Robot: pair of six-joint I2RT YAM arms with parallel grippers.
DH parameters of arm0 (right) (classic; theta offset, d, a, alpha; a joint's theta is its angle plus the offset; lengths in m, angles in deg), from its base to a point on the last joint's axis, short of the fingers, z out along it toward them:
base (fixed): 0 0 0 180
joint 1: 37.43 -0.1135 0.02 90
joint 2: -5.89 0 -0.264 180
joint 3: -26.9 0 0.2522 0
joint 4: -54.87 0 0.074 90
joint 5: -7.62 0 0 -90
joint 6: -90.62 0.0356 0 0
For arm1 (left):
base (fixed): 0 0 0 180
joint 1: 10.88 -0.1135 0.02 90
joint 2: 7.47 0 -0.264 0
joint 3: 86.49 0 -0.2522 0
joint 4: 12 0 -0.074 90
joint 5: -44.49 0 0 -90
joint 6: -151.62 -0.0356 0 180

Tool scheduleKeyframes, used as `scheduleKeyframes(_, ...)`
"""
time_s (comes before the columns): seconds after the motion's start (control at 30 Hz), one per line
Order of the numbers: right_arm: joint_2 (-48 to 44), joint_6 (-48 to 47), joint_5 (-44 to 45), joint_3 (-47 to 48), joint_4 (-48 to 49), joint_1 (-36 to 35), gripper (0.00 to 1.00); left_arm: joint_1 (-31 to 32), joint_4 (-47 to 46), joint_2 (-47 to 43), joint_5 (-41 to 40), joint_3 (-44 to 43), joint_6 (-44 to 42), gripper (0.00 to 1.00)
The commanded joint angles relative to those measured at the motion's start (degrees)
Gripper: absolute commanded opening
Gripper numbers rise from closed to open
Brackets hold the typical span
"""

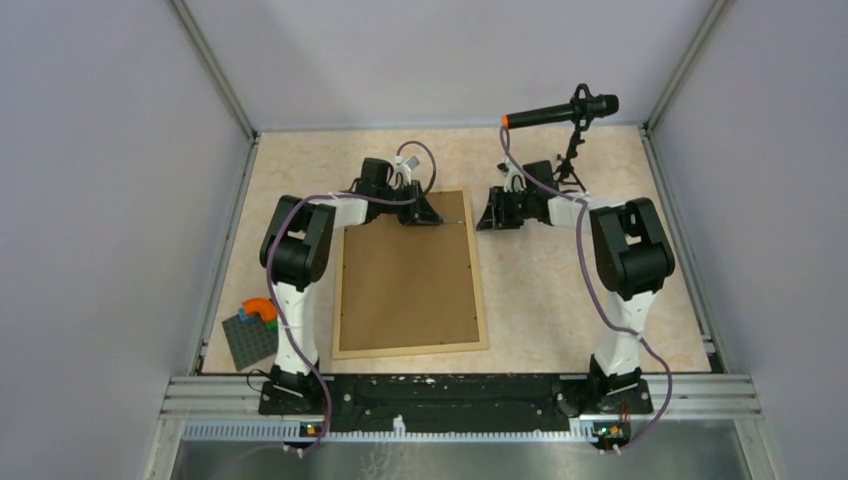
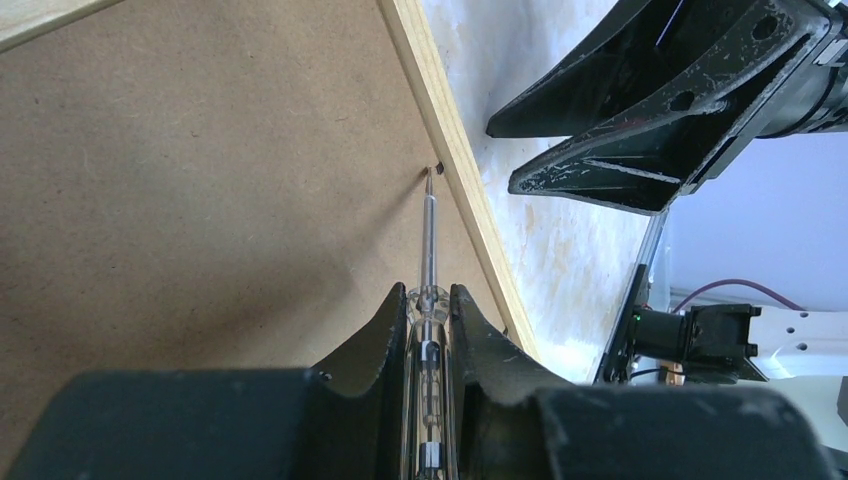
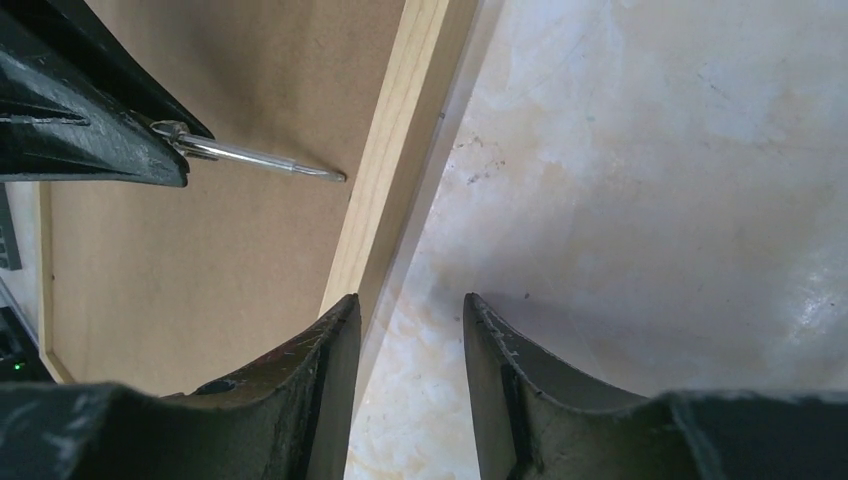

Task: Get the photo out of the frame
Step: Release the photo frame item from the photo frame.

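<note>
The light-wood frame (image 1: 410, 350) lies face down at the middle of the table (image 1: 560, 290), its brown backing board (image 1: 405, 275) turned up and seated inside the rails, as two robot arms work at its far right corner. The left gripper (image 2: 430, 295) is clamped on a clear-handled screwdriver (image 2: 428, 240), whose metal tip rests on the board at a small dark tab (image 2: 438, 169) just inside the right-hand rail. The right gripper (image 3: 410, 305) hovers low just beside that same rail, on the table side; its fingers stand apart with nothing between them and touch neither frame nor tool as far as the wrist views show. The photo is not in view in any of the three views; it is judged to sit beneath the backing board, out of sight. By that reading the job is at an early stage: the frame is on its back side and the tool is at one fastening, but the board has not yet been lifted and the print has not been drawn out. How many other tabs hold the board cannot be made out from the overhead view. A dark grey baseplate (image 1: 250, 340) lies apart at the near left, and a microphone (image 1: 560, 112) stands at the far right.
</note>
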Motion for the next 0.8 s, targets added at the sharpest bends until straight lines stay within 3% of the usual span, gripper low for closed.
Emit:
scheduleKeyframes(0.0,1.44,1.94,-0.9,2.46,2.61,-0.83,0.41,-0.18,0.95,1.21,-0.82,-0.61,-1.65,0.0)
scheduleKeyframes(0.43,4.03,3.15,-1.24,4.2,3.62,-2.21,0.36,-0.03,3.7,3.01,0.29,-0.69,-3.19,0.0)
scheduleKeyframes(0.77,4.85,3.08,-0.98,3.89,3.62,-2.98,0.27,0.21,5.32,4.56,0.88,-1.42,-3.75,0.0)
